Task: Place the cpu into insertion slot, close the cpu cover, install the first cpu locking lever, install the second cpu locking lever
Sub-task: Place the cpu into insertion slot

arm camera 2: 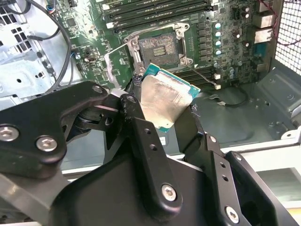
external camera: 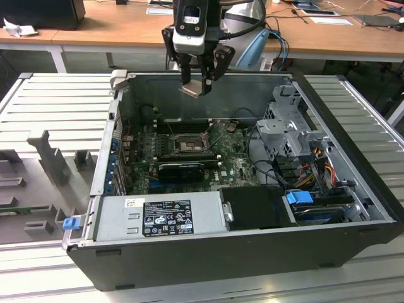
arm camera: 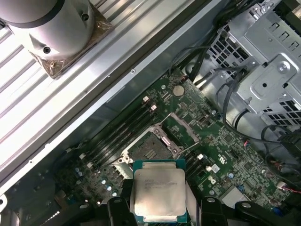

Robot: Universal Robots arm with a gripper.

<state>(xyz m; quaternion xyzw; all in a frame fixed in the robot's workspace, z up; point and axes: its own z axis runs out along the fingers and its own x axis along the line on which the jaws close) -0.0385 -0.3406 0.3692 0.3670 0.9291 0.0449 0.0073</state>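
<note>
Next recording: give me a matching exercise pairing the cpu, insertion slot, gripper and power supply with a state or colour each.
1 cpu
2 insertion slot
3 gripper
4 power supply

A open, nothing in it
B shut on the cpu
C held in the air
D silver, with labels

Pairs: 1-C, 2-A, 3-B, 4-D

The cpu point(arm camera 2: 164, 101) between black fingers point(arm camera 2: 141, 136)
</note>
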